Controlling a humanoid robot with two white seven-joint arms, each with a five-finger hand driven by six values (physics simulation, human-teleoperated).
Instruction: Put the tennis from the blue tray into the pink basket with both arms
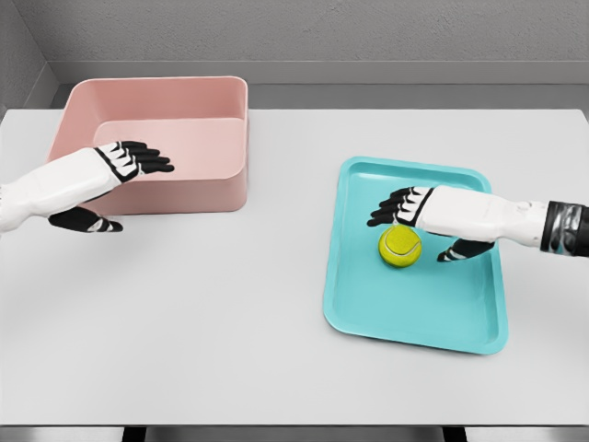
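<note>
A yellow tennis ball (399, 247) lies in the blue tray (414, 313) at the right of the white table. My right hand (409, 230) hovers over the ball, fingers spread above it and thumb to its right, not closed around it. The pink basket (166, 138) stands at the back left. My left hand (115, 189) is open in front of the basket's front wall, fingers stretched toward the right and thumb hanging below, holding nothing.
The white table (230, 313) reaches to the front edge of the view. A grey wall runs behind it. The basket's front wall sits right behind my left hand.
</note>
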